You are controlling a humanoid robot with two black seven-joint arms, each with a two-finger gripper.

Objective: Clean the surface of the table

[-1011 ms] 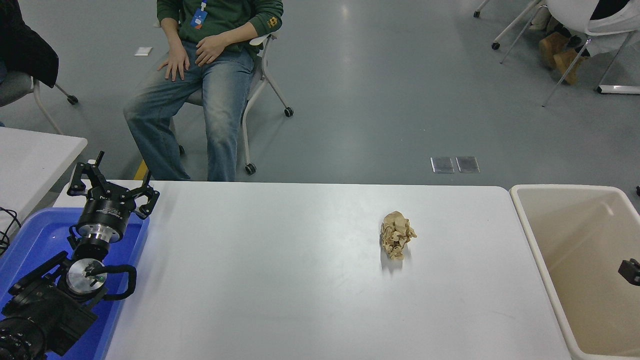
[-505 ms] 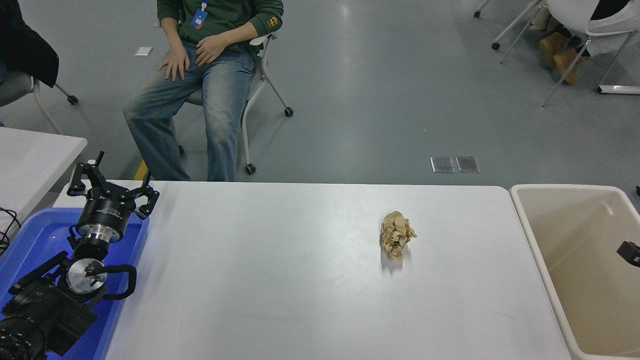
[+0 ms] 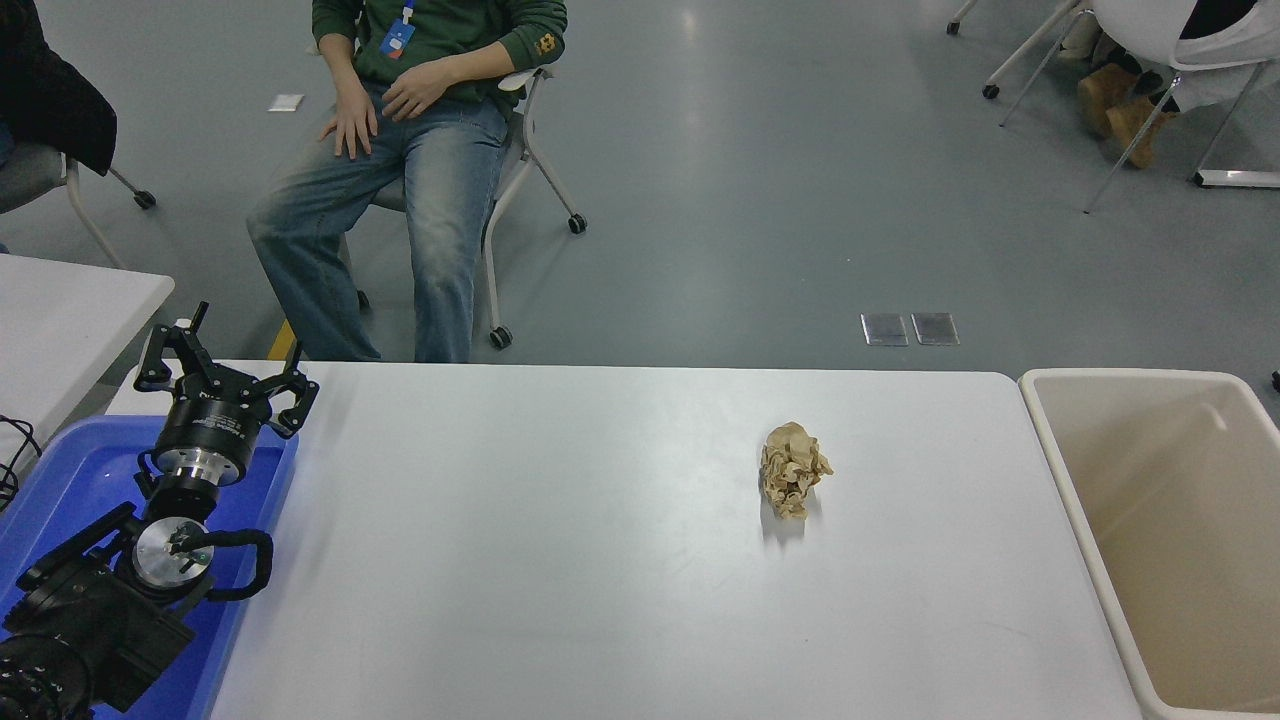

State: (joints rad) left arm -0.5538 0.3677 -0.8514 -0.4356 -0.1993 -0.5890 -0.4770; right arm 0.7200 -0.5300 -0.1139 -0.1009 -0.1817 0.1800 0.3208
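Note:
The table surface (image 3: 560,560) is a wide white top filling the lower part of the head view. A crumpled beige paper wad (image 3: 794,468) lies on it, right of the middle. My left gripper (image 3: 226,372) is parked at the lower left over a blue tray (image 3: 70,480), its fingers spread open around nothing. The right arm and its gripper are out of view.
A beige plastic bin (image 3: 1160,520) stands against the table's right end, with nothing showing inside. A smaller white table (image 3: 60,320) is at the left. A person (image 3: 400,150) sits on a wheeled chair beyond the far edge.
The right arm's black tip, seen at the right edge over the bin, has drawn back out of view. The seated person shifted their hands slightly. The wad has not moved.

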